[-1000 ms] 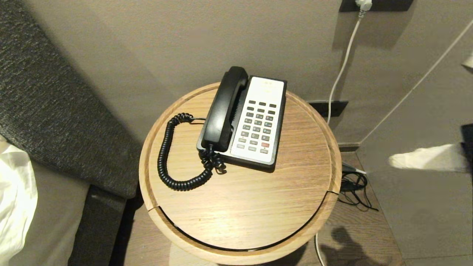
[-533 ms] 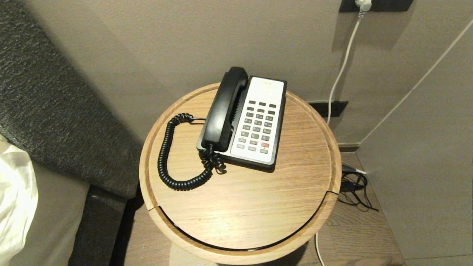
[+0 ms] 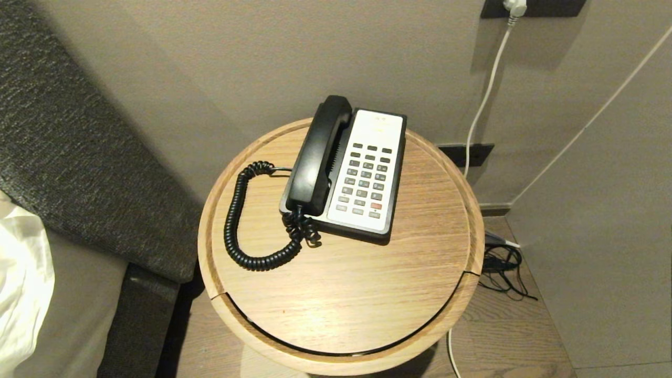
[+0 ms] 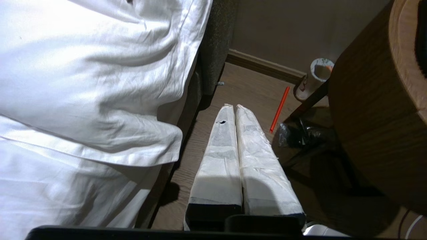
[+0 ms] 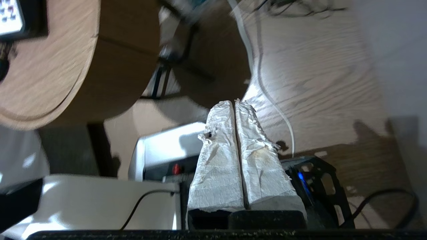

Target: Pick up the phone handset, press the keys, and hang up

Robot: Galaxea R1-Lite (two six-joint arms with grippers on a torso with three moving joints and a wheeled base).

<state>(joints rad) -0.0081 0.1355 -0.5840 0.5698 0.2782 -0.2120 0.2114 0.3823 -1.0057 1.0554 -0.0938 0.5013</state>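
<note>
The black phone handset (image 3: 318, 155) lies in its cradle on the left side of the phone base (image 3: 389, 210), on the round wooden table (image 3: 346, 294). Its coiled cord (image 3: 236, 220) loops over the tabletop to the left. The keys (image 3: 367, 178) sit in rows on the white faceplate, one of them red. Neither arm shows in the head view. My left gripper (image 4: 235, 106) is shut and empty, low over the floor between the bed and the table. My right gripper (image 5: 233, 102) is shut and empty, below the table's rim (image 5: 50, 83) over the wooden floor.
White bedding (image 4: 83, 83) and a dark upholstered headboard (image 3: 79, 157) lie left of the table. A paper cup (image 4: 315, 78) and an orange straw (image 4: 279, 108) are on the floor. A white cable (image 3: 485, 94) hangs down the wall at right, with tangled black cords (image 3: 504, 265) below.
A white blurred shape at the right edge of the head view, seen a second ago, has gone from sight. The phone and table have not moved.
</note>
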